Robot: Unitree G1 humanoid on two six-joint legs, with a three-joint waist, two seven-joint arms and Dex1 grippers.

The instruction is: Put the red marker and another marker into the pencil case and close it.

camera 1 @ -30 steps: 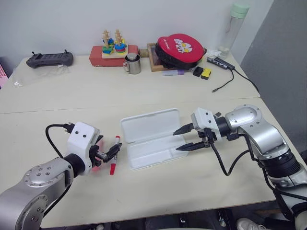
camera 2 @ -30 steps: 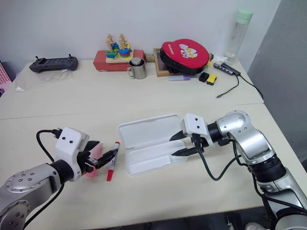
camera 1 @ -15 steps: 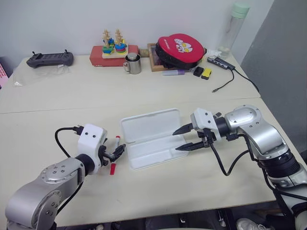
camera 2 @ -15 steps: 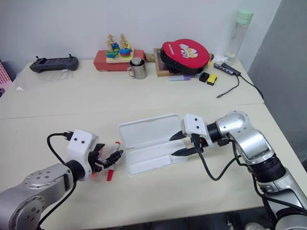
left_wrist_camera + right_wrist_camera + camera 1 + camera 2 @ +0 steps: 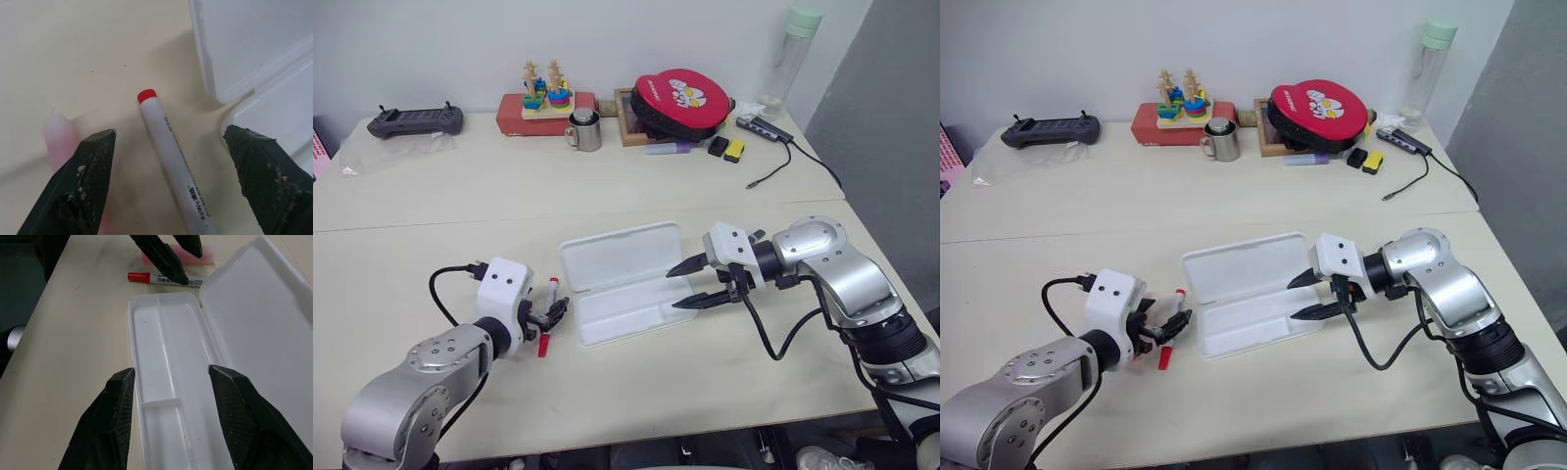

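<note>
White pencil case (image 5: 619, 279) lies open mid-frame, empty, ready for loading. My left gripper (image 5: 168, 161), jaws apart, straddles the red marker (image 5: 171, 154) on the bench (image 5: 431, 196); pink highlighter (image 5: 178, 253) alongside. Right gripper (image 5: 683, 284) parted, empty, over the case.

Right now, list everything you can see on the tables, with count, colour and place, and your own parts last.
pencil case: one, white, open, front table centre
red marker: one, white barrel with red ends, lying left of the case
pink highlighter: one, pink, lying beside the red marker, farther from the case
game controller: one, dark grey, back left
stacking toy: one, multicoloured, on a red box at the back
metal mug: one, silver, back centre
round pouch: one, red and black, back right
bottle: one, clear with green cap, back right
left gripper: fingers open, straddling the red marker
right gripper: fingers open, over the case
</note>
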